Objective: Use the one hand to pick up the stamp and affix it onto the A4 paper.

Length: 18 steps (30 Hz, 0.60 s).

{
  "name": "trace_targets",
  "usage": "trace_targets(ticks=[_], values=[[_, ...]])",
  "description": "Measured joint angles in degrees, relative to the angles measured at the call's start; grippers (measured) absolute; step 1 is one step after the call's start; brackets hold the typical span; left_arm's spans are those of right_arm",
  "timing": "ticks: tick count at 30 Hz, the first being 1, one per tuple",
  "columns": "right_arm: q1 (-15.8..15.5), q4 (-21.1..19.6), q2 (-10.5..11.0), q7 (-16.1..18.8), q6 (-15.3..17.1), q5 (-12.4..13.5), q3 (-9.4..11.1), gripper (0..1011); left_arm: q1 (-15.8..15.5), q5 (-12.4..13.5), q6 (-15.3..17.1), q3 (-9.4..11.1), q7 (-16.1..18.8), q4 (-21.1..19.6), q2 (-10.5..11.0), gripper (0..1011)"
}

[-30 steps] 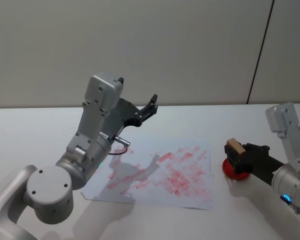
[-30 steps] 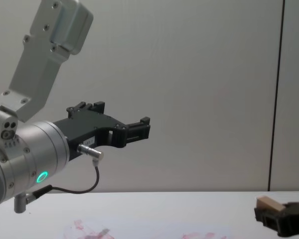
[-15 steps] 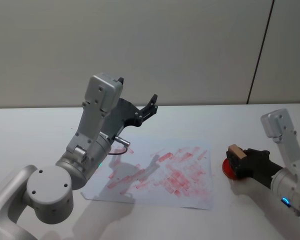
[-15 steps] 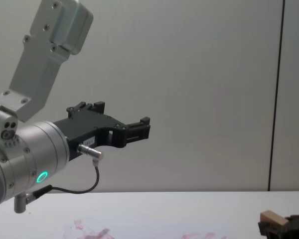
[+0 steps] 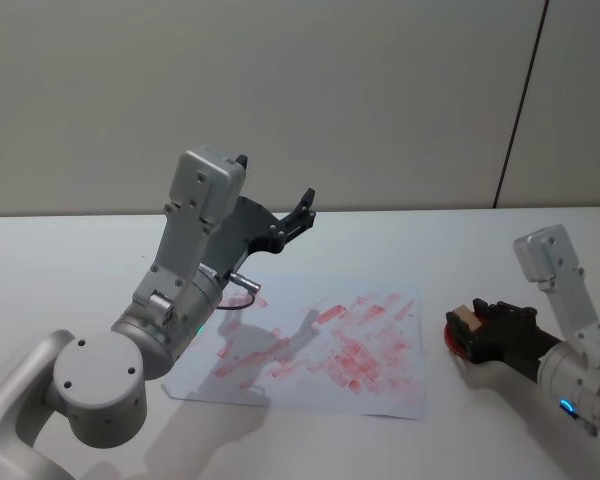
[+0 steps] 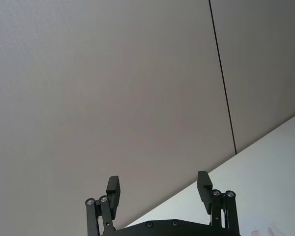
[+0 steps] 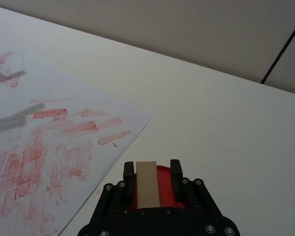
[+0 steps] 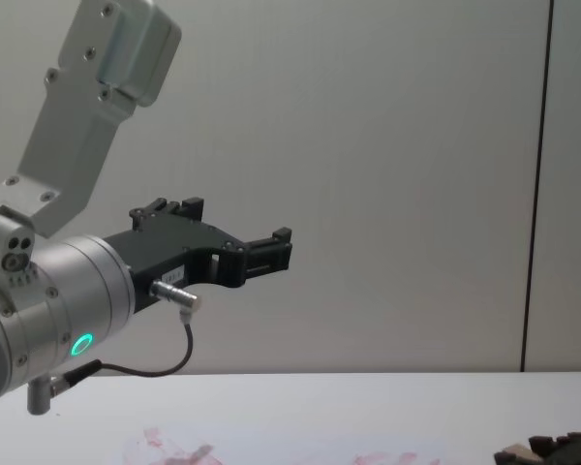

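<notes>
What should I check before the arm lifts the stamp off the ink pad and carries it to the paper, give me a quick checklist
1. Grip: the right gripper is opening around the stamp, a finger on each side. Not ok yet.
2. Inking: the stamp sits down on the red ink pad. Ok, though I cannot tell if its face is fully inked.
3. Target: the paper lies flat beside the pad, already covered in red prints. Ok.
4. Path: bare table between pad and paper. Ok.
5. Other arm: the left gripper is open, raised above the paper. Ok.
</notes>
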Motion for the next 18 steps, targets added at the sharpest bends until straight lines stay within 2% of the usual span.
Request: trace_targets(ticks=[4,5,10,11,18], values=[[0.1,0.3,-0.1,0.0,0.0,-0.2,-0.1,480,0.0,0.0,0.0,0.0,0.0,0.0,0.0,1001],[0.1,0.4,-0.1,0.0,0.0,-0.3,-0.1,548,0.0,0.0,0.0,0.0,0.0,0.0,0.0,1001],[0.2,0.6,-0.1,0.0,0.0,-0.4,-0.1,682,0.0,0.0,0.0,0.0,0.0,0.0,0.0,1001],[0.2,0.6,-0.1,-0.1,0.0,-0.5,-0.1,748,0.0,0.0,0.0,0.0,0.0,0.0,0.0,1001],[0.2,0.8,-0.2,-0.1,0.0,-0.6,-0.2,938,0.0,0.0,0.0,0.0,0.0,0.0,0.0,1001]])
